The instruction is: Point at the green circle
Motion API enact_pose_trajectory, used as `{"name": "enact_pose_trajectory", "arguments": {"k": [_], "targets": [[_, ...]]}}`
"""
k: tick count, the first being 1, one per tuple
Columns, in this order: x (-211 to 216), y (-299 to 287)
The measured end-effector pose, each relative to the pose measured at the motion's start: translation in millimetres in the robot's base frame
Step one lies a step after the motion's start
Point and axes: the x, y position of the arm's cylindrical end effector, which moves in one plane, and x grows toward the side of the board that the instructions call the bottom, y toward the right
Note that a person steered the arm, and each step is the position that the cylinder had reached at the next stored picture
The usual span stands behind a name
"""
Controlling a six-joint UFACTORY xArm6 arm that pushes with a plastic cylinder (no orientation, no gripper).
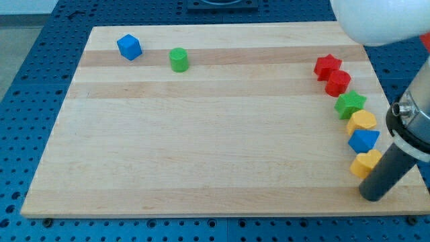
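The green circle, a short green cylinder, stands near the view's top left of the wooden board. My tip is at the view's bottom right, just below the yellow heart block and far from the green circle. The dark rod rises from the tip towards the view's right edge.
A blue cube lies left of the green circle. A column along the right side holds a red star, a red round block, a green star, a yellow hexagon-like block and a blue block.
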Motion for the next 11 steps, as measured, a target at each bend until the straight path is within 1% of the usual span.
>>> {"name": "enact_pose_trajectory", "arguments": {"k": [2,3,5,6,7,8,9,10,11], "targets": [[0.0,-14.6],[-0.7,-49.4],[-54.6,-170.3],[-70.2,-243.4],[-108.2,-315.9],[-165.6,-360.9],[-211.4,-384.3],[-248.9,-386.3],[-289.1,-355.8]]}}
